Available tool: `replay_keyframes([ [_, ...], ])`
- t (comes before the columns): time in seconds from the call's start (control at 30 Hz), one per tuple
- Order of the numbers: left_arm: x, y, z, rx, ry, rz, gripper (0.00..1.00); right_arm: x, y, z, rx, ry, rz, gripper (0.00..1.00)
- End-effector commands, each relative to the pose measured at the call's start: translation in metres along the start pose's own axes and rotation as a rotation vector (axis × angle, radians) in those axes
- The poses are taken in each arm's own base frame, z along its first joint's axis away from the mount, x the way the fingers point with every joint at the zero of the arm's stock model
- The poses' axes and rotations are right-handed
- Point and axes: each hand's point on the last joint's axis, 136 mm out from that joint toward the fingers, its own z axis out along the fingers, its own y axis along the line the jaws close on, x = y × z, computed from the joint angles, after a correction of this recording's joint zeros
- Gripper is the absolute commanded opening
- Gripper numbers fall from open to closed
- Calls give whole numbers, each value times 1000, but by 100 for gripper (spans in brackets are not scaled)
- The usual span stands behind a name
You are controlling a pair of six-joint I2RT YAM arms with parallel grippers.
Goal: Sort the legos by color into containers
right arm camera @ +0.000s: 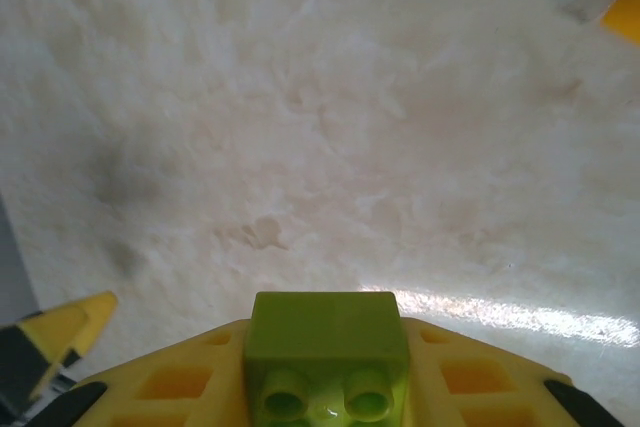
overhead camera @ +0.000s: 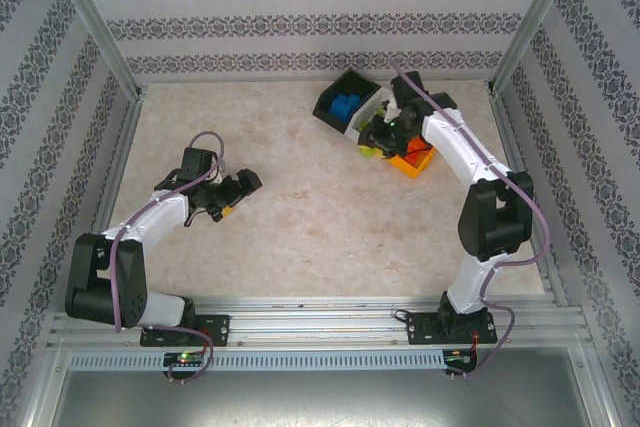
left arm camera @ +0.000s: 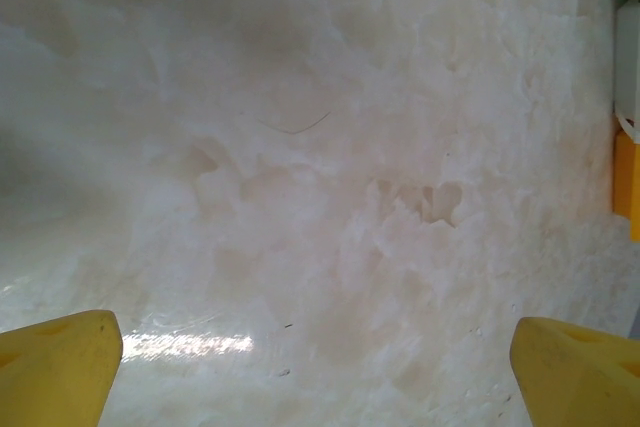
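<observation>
In the right wrist view a lime green lego (right arm camera: 328, 342) sits studs toward the camera, clamped between my right gripper's (right arm camera: 328, 382) yellow fingers (right arm camera: 180, 387). From above, that right gripper (overhead camera: 378, 137) hangs over the front of the containers: a black bin (overhead camera: 330, 97) holding blue legos (overhead camera: 346, 107), a white bin (overhead camera: 362, 122) and an orange bin (overhead camera: 412, 161). My left gripper (overhead camera: 236, 193) rests low over the bare table at the left, open. Its yellow fingertips (left arm camera: 55, 367) stand far apart with nothing between them, left gripper (left arm camera: 320, 372).
The marbled tabletop (overhead camera: 300, 207) is walled by patterned panels and metal posts (overhead camera: 95, 17). The white bin (left arm camera: 628, 67) and orange bin (left arm camera: 626, 182) edges show at the right of the left wrist view. An orange bin corner (right arm camera: 625, 17) shows top right in the right wrist view.
</observation>
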Motion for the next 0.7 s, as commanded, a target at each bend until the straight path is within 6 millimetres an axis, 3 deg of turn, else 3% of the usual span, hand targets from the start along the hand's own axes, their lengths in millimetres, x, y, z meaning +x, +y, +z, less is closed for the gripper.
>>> replay_keyframes([
  [0.0, -10, -15, -1, 51, -32, 13, 100, -26, 12, -26, -116, -62, 68, 35],
  [0.13, -10, -14, -3, 41, -36, 23, 100, -57, 11, -43, -144, -120, 98, 35],
  [0.3, -12, -13, -7, 25, -50, 28, 100, -88, 11, -49, -156, -157, 110, 35],
  [0.67, -8, 0, -17, -19, -71, 10, 100, -143, -1, -16, -116, -165, 139, 35],
])
